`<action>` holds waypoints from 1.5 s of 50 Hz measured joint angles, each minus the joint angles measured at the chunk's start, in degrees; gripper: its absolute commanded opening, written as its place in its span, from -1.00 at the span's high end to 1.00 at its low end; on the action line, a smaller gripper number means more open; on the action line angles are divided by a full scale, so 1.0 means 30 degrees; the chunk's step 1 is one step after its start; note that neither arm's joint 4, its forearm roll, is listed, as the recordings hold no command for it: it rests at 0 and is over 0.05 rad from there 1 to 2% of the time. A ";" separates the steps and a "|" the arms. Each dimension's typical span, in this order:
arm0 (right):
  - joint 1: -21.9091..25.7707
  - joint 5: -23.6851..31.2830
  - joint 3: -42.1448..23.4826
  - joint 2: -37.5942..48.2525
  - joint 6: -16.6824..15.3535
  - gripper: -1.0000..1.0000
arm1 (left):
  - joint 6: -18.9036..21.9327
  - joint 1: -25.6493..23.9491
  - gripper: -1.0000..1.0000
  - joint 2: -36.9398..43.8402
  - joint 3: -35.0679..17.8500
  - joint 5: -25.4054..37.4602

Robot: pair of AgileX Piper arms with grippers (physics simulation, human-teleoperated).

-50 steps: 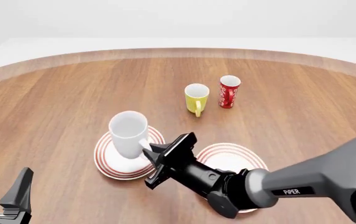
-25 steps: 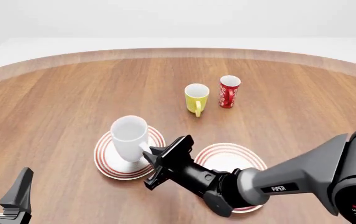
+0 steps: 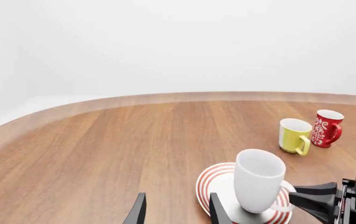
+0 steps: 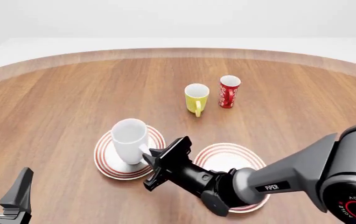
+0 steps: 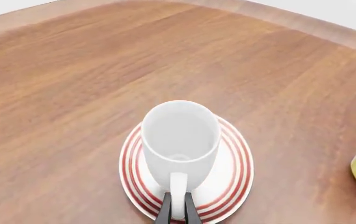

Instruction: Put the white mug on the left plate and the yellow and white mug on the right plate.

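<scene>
The white mug [image 4: 129, 139] stands upright on the left plate [image 4: 106, 161]. My right gripper [image 4: 148, 155] is shut on the mug's handle, as the right wrist view shows [image 5: 177, 200], with the mug [image 5: 180, 140] and the plate [image 5: 134, 182] below it. The yellow and white mug [image 4: 196, 98] stands further back on the bare table. The right plate [image 4: 227, 154] is partly hidden by my right arm. My left gripper [image 4: 2, 186] is open and empty at the near left; in the left wrist view [image 3: 174, 210] it is apart from the white mug [image 3: 259, 179].
A slim red mug with white markings [image 4: 229, 91] stands just right of the yellow mug. The round wooden table's far edge [image 4: 178, 51] curves across the back.
The white mug, held by my right gripper, has come down a little and now rests on the left plate. The left arm has not moved.
</scene>
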 measured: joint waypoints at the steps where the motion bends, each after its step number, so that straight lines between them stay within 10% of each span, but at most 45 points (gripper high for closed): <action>1: -0.0006 0.0015 -0.0016 0.0019 0.0002 1.00 | 0.0000 0.0000 -1.00 0.0000 0.0000 0.0000; 4: -0.0026 0.0078 -0.0073 0.0079 0.0010 1.00 | 0.0000 0.0000 -1.00 0.0000 0.0000 0.0000; 5: -0.0037 0.0104 -0.0097 0.0100 0.0014 -1.00 | 0.0000 0.0000 -1.00 0.0000 0.0000 0.0000; 75: -0.0483 -0.0066 0.2378 -0.3330 -0.0422 -1.00 | 0.0000 0.0000 -1.00 0.0000 0.0000 0.0000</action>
